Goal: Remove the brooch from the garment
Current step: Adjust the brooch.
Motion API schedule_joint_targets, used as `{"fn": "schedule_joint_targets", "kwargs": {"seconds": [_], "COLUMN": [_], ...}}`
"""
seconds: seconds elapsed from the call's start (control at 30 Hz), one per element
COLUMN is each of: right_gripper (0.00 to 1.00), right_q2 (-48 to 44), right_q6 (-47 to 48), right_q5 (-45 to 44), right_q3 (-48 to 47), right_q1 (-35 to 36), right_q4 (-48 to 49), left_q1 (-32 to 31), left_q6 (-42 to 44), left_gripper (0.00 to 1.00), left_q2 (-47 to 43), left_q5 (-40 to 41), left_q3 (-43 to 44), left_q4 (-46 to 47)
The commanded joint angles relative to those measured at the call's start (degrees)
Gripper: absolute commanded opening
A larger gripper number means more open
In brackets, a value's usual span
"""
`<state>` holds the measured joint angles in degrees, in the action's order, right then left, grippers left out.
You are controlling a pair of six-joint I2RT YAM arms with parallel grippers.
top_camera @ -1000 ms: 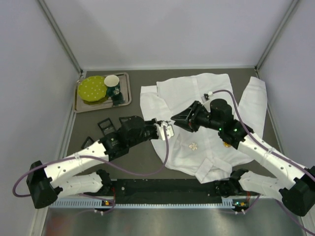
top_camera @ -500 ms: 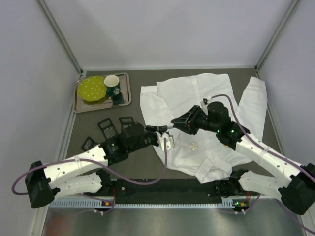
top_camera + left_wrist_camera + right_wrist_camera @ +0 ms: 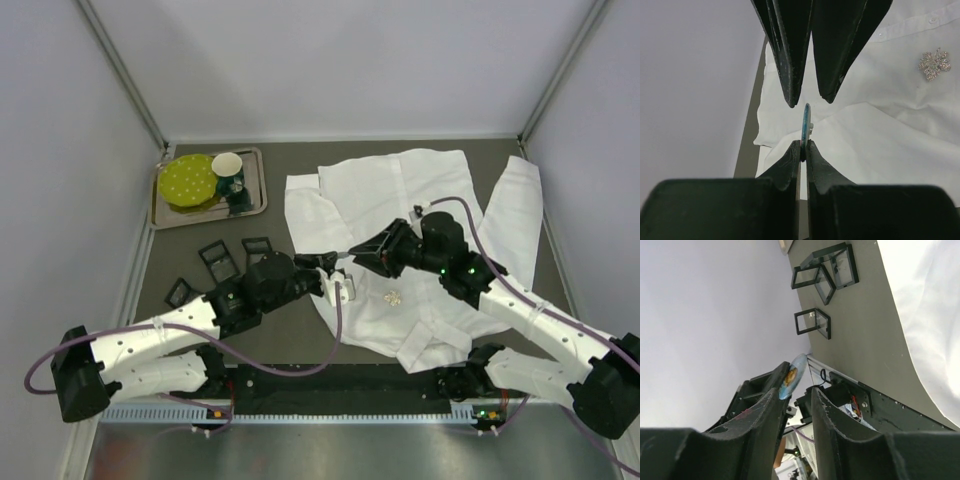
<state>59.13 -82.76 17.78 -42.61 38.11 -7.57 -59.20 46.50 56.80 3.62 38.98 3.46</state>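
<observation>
Both arms meet over the edge of the white shirt [image 3: 400, 190] that faces the tray [image 3: 160, 222], and the business is going on in the air rather than on the cloth. The left hand [image 3: 803, 147] is pinched together on a thin blue disc [image 3: 792, 374] with an orange mark on its face. It looks to me like a round pin brooch, held clear above the shirt. The right hand [image 3: 796, 392] points straight at it with its fingers [image 3: 845, 50] apart. Their tips are just beside the disc's rim, and I see no grip on it. If that disc is the brooch meant, I'd say the hard part is done: it is off the garment, and what is left is to pass it across or set it down on the tabletop [image 3: 290, 160] away from the shirt. But a silver leaf-shaped brooch [image 3: 393, 297] lies on the shirt front, near the middle and just on the near side of the two hands, seemingly pinned there and untouched. If that one is wanted, the removal has not begun. A few black frames [image 3: 812, 322] lie on the bare top off the shirt's tray-side edge.
</observation>
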Motion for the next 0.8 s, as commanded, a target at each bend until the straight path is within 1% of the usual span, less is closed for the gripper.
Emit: {"fn": "schedule_joint_targets", "kwargs": {"seconds": [0.0, 0.2, 0.3, 0.43, 0.53, 0.73, 0.77], "right_gripper": [0.32, 0.30, 0.27, 0.19, 0.15, 0.13, 0.12], "right_q2": [-0.16, 0.63, 0.72, 0.19, 0.19, 1.07, 1.25], "right_q6": [-2.14, -4.69, -4.86, -4.95, -4.95, -5.39, -5.57], "right_q5": [0.76, 0.85, 0.50, -0.64, -0.90, -0.64, -0.55], "right_q3": [0.69, 1.91, 2.00, 2.36, 2.53, 2.80, 3.06], "right_q1": [1.18, 1.71, 1.97, 1.97, 1.97, 1.97, 1.97], "right_q4": [3.70, 6.25, 6.43, 6.52, 6.96, 7.13, 8.61], "left_q1": [-0.74, -1.36, -1.53, -2.06, -2.50, -3.29, -3.38], "left_q6": [0.43, 0.78, 0.87, 1.14, 1.22, 1.93, 1.93], "left_gripper": [0.00, 0.00, 0.00, 0.00, 0.00, 0.00, 0.00], "left_q2": [-0.19, -0.46, -0.46, -0.28, -0.28, -0.19, -0.19], "left_q5": [0.60, 0.95, 1.04, 1.30, 1.39, 1.57, 1.66], "left_q3": [-0.13, -0.22, -0.22, -0.22, -0.31, -0.31, -0.31], "left_q4": [3.57, 3.65, 3.74, 3.39, 3.30, 3.13, 3.13]}}
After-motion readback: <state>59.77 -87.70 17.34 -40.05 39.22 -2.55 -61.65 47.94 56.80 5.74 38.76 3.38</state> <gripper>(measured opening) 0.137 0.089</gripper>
